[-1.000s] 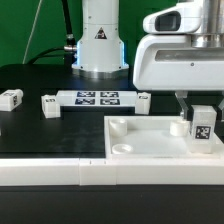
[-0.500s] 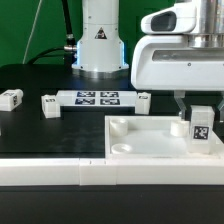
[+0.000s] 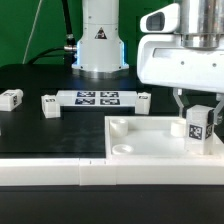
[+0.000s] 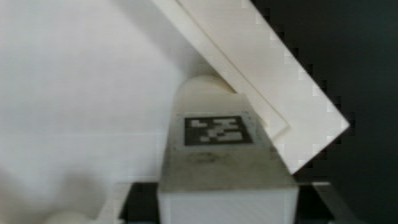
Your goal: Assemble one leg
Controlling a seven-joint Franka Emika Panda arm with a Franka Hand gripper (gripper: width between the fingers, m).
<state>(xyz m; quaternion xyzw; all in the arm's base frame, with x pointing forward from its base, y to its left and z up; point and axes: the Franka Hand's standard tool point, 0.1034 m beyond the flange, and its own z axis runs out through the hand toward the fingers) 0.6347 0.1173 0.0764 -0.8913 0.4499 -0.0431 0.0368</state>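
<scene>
My gripper [image 3: 198, 108] is shut on a leg [image 3: 200, 128], a chunky white block with a black-and-white tag. It holds the leg upright over the corner of the large white panel [image 3: 140, 140] on the exterior view's right. In the wrist view the leg [image 4: 222, 150] fills the middle between my dark fingers [image 4: 146, 203], with the panel [image 4: 89, 90] behind it. The leg's lower end, and whether it touches the corner socket, are hidden.
Three more legs lie on the black table: one at the exterior view's left [image 3: 12, 98], one [image 3: 48, 104] by the marker board [image 3: 98, 98], one [image 3: 143, 98] at that board's other end. The robot base [image 3: 100, 40] stands behind. A white rail [image 3: 60, 170] runs along the front.
The hand and the held leg have turned clearly, and the leg is still upright. The loose legs and panel have not moved.
</scene>
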